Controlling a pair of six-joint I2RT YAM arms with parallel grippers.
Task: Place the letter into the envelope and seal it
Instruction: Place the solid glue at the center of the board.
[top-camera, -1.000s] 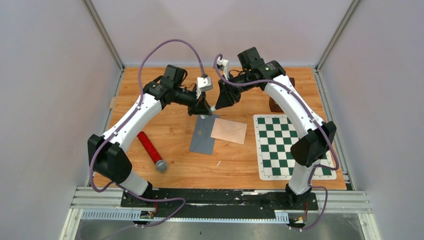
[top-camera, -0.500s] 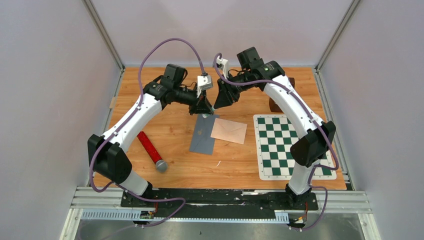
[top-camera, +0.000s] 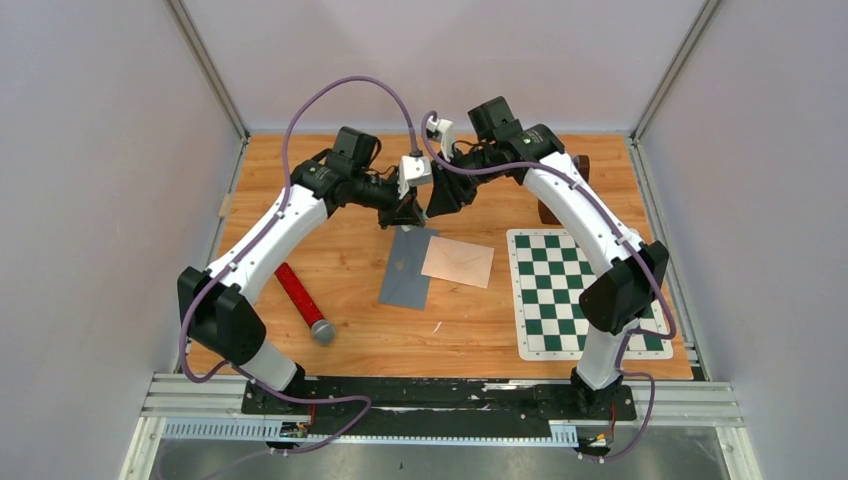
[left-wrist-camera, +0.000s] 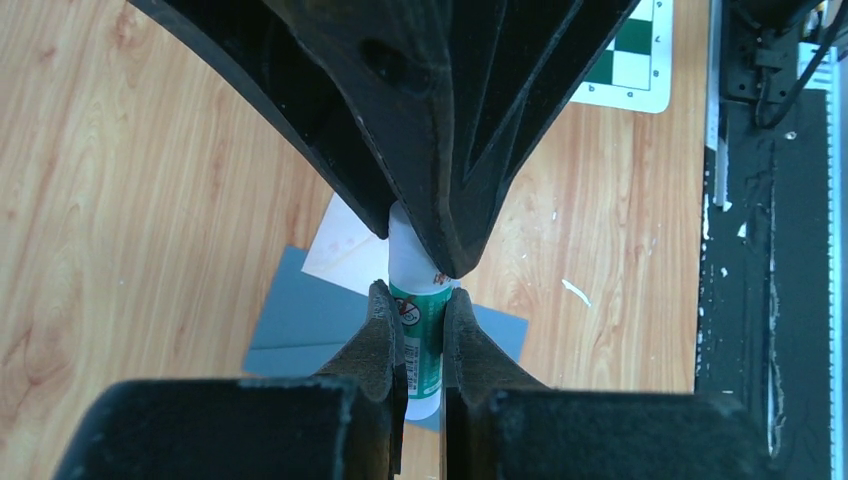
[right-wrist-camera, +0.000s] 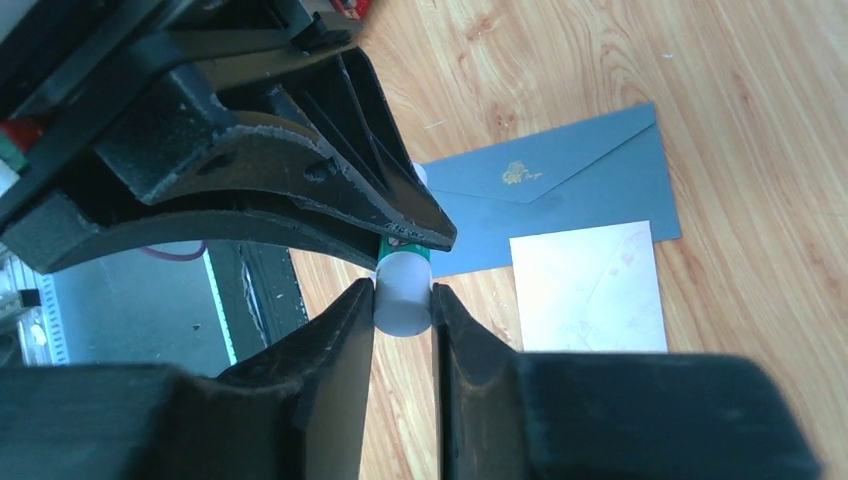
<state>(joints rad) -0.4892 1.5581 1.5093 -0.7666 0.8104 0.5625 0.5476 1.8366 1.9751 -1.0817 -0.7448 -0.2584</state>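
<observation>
Letter (top-camera: 458, 262): lies flat on the worktop (top-camera: 480, 330), not yet inside; its left edge overlaps the blue-grey envelope (top-camera: 405, 268). The envelope lies flat, gold emblem up.

Above the envelope's far end, both arms meet on a glue stick (left-wrist-camera: 418, 345). The left claw (left-wrist-camera: 418, 305) is clamped on its green body. The right claw (right-wrist-camera: 402, 298) is clamped on its white end.

Step in hand, by judgement: pushing the cap back on.

Recommendations:
- Push the two claws together straight along the stick's axis; a sideways push could lever it out of the narrow grip.
- Hold the body grip firm and let the white end do the travelling.
- Keep the stick raised above the paper so no glue touches the letter.
- Insert the letter before any glue goes on the flap.

The chessboard mat (top-camera: 580, 290) to the right plays no part.
</observation>
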